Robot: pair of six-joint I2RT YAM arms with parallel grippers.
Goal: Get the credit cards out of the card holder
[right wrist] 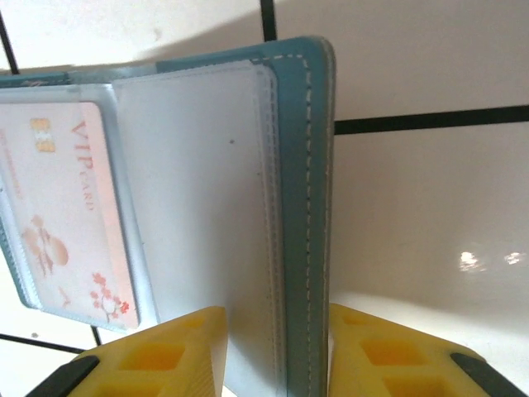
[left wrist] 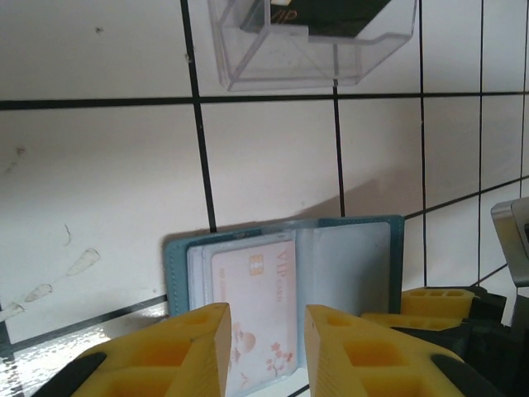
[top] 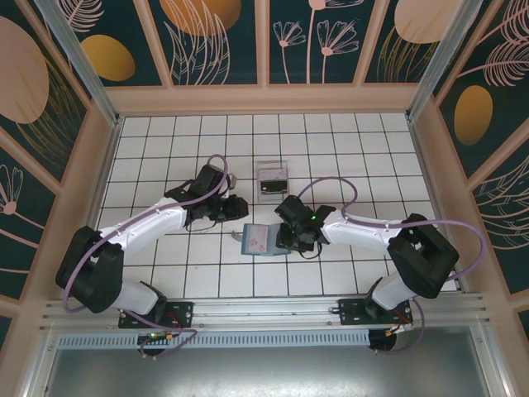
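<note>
The teal card holder (top: 258, 240) lies open on the white tiles between my two arms. A whitish VIP credit card (left wrist: 256, 289) sits in a clear sleeve on its left panel (left wrist: 178, 265). My left gripper (left wrist: 267, 331) hovers at the holder's left side (top: 237, 207), its yellow jaws apart, with the card showing in the gap below them. My right gripper (right wrist: 277, 331) is at the holder's right panel (right wrist: 297, 165), one finger on the clear sleeve and the other against the stitched teal edge. The same card (right wrist: 58, 190) appears at the left of the right wrist view.
A clear plastic box (top: 272, 180) holding dark cards stands one tile behind the holder, and is seen again (left wrist: 318, 41) at the top of the left wrist view. Wooden walls ring the tiled floor.
</note>
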